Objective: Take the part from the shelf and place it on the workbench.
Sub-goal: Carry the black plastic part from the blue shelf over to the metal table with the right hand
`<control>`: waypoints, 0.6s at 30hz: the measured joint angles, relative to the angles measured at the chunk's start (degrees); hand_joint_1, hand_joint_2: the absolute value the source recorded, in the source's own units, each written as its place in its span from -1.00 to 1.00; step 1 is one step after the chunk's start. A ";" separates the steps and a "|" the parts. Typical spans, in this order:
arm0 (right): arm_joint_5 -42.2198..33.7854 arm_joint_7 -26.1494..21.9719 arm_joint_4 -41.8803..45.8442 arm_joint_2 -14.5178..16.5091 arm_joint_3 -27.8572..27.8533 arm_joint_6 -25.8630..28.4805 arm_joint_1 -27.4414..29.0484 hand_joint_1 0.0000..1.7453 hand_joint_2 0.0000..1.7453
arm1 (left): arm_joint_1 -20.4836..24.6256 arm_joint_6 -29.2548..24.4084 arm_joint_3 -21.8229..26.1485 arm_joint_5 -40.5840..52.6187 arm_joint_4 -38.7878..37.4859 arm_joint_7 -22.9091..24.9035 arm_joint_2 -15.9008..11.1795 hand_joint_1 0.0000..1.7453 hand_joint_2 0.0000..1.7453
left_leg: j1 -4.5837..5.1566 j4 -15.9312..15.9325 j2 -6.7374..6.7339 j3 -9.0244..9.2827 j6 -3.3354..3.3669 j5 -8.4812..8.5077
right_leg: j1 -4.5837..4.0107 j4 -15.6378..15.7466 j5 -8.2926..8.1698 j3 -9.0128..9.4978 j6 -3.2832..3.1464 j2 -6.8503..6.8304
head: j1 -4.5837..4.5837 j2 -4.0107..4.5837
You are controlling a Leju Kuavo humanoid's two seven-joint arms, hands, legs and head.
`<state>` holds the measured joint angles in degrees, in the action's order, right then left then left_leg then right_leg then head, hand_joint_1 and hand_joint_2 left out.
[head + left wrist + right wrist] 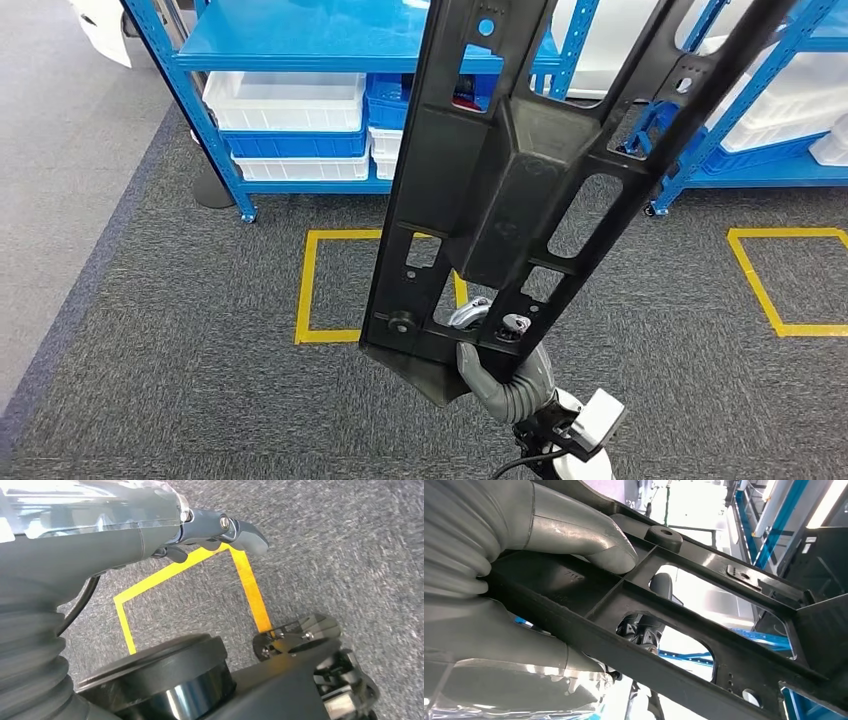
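The top of the black part is cut off by the upper edge of the head view, and much of the blue shelf behind it is hidden. The part is held upright at centre frame, gripped at its lower end by the right hand; the thumb is pressed on one face, with silvery fingers showing through a cutout. The left hand is seen over grey carpet, holding nothing; its finger spread cannot be told.

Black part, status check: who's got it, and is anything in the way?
Right hand grips black frame part at its lower end, held upright. Left hand empty, hanging over carpet. Blue shelf ahead; workbench not seen.
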<state>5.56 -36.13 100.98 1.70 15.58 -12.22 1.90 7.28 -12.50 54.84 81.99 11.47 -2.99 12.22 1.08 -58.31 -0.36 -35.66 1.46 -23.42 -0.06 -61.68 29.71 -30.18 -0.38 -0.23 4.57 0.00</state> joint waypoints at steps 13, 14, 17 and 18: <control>-0.38 -0.62 -0.09 0.01 -0.07 0.29 -0.15 1.00 1.00 | 0.27 -0.35 0.00 0.19 0.00 0.07 -0.17 -1.00 1.00 | -2.43 -13.48 0.19 -0.07 -4.55 -3.87 | 1.12 5.40 -6.73 -5.57 0.11 -0.74 | 0.01 0.00; -0.38 -0.62 -0.09 0.01 -0.07 0.41 -0.14 1.00 1.00 | 0.24 -0.38 -0.01 0.21 0.00 0.07 -0.17 -1.00 1.00 | -2.66 -9.68 0.21 2.84 -4.92 -3.49 | 1.27 4.89 -7.16 -6.46 0.50 -0.70 | 0.01 0.00; -0.38 -0.65 -0.05 0.00 -0.09 0.73 -0.11 1.00 1.00 | 0.17 -0.42 -0.04 0.27 0.00 -0.01 -0.16 -1.00 1.00 | -2.45 1.18 0.37 9.82 -3.83 -7.51 | 1.23 3.71 -8.27 -7.78 1.76 -0.57 | 0.01 0.00; -0.38 -0.63 -0.05 0.00 -0.09 0.78 -0.10 1.00 1.00 | 0.14 -0.44 -0.04 0.28 0.00 -0.03 -0.16 -1.00 1.00 | -2.24 2.16 0.37 10.18 -2.99 -8.01 | 1.25 3.70 -8.69 -7.83 2.19 -0.55 | 0.00 0.00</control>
<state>5.18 -36.76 100.94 1.70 15.50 -11.44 1.80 7.42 -12.93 54.80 82.26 11.47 -3.02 12.06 -1.17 -56.15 0.01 -25.47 -1.52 -31.42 1.19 -57.98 21.02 -38.01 1.81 -0.78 4.57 0.00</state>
